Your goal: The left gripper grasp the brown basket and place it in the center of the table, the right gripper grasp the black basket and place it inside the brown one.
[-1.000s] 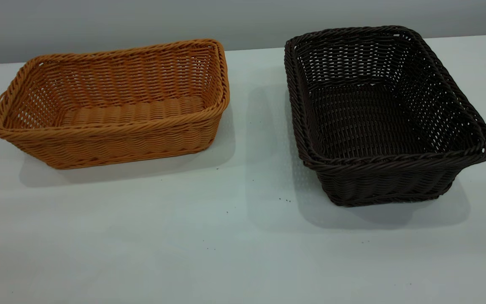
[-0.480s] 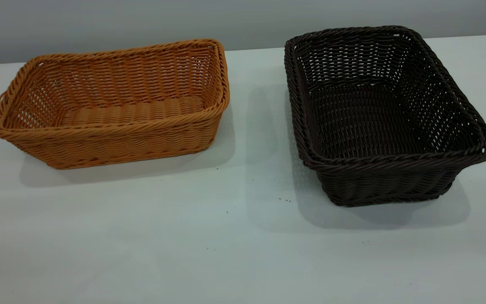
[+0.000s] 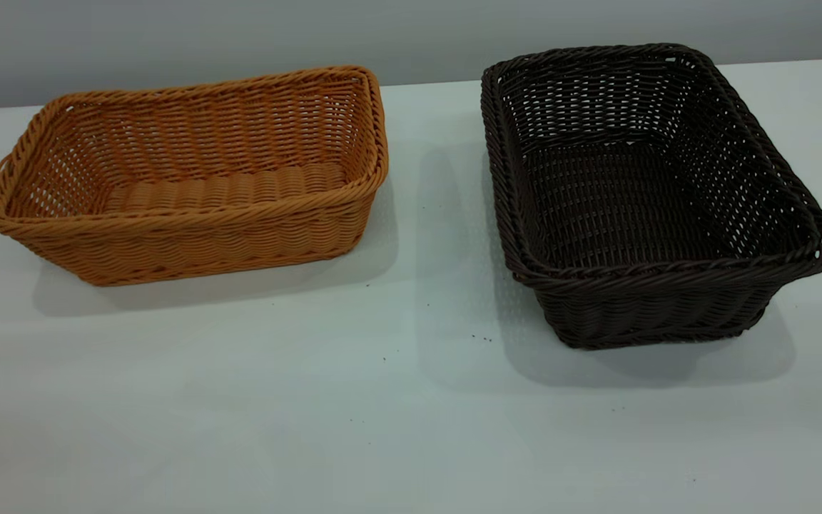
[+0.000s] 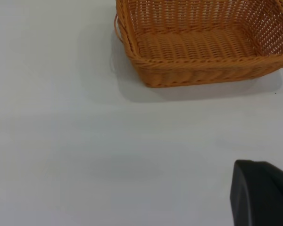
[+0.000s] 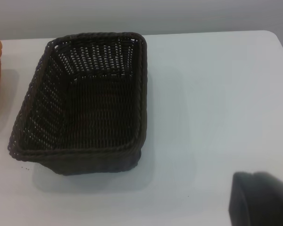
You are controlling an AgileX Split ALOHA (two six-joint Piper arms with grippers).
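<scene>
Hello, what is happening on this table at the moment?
Nothing is being handled at this moment. The brown basket sits on the left side of the table and the black basket on the right side, apart from each other, both upright and empty. Neither arm shows in the exterior view. Each wrist view shows only a dark edge of its own gripper, away from its basket, so no grasp has begun.

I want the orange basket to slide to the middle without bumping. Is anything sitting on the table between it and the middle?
Nothing visible is in the way. The brown basket sits at the left, the black basket at the right, and the table between them is bare apart from a few tiny dark specks.
</scene>
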